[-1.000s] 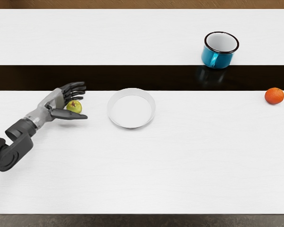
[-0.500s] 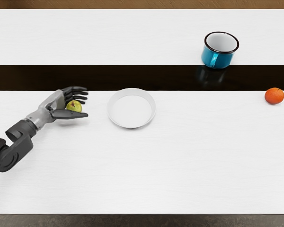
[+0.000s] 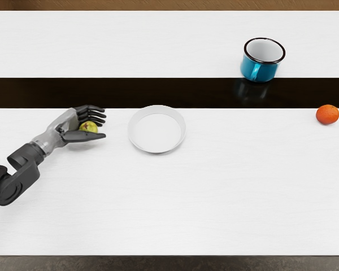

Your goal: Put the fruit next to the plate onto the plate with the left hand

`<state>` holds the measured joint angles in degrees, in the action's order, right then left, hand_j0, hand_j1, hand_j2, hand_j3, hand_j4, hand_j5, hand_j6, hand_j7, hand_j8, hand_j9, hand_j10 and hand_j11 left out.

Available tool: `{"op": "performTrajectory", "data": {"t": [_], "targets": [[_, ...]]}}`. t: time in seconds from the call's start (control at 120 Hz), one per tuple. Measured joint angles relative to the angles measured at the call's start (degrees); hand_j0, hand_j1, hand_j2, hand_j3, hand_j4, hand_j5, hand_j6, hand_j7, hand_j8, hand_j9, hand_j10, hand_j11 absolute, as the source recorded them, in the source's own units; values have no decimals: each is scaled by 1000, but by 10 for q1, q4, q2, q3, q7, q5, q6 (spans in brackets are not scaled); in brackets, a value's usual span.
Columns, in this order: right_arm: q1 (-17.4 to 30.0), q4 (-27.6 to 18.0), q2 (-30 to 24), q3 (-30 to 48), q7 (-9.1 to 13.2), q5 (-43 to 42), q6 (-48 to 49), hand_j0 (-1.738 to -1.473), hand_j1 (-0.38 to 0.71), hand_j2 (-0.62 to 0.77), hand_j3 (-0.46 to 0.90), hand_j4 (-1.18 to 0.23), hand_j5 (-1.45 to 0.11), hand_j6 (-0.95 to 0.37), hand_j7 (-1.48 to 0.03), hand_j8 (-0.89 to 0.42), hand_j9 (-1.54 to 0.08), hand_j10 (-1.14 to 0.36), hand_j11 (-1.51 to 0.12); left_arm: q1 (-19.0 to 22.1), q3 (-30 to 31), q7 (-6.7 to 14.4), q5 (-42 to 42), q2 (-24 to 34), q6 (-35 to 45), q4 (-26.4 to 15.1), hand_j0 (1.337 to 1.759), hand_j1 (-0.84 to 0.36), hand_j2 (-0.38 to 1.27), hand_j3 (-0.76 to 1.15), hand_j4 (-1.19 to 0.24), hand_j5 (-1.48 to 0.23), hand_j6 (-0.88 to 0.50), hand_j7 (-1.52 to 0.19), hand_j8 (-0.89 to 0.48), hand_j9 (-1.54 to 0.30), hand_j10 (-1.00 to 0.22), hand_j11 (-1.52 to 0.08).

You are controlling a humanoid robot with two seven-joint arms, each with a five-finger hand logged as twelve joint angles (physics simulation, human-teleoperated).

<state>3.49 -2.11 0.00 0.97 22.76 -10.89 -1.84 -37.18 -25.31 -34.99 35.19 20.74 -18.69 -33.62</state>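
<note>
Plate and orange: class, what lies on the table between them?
Nothing: the head view shows bare white table between the plate and the orange. The blue mug stands farther back, beyond the dark gap.

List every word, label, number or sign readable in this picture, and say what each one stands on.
There are none to read.
The blue mug, the white plate, the orange, the green fruit, the left hand still partly open around it and the table show no print or marking.
</note>
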Motion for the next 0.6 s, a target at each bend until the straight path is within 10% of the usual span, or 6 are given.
{"op": "performTrajectory", "data": {"t": [0.6], "targets": [[0, 0, 0, 0, 0, 0, 0, -1658, -349, 0, 0, -1, 0, -1, 0, -1, 0, -1, 0, -5, 10, 0, 10, 3, -3, -4, 1655, -405, 118, 0, -683, -787, -687, -782, -675, -800, -107, -1191]]}}
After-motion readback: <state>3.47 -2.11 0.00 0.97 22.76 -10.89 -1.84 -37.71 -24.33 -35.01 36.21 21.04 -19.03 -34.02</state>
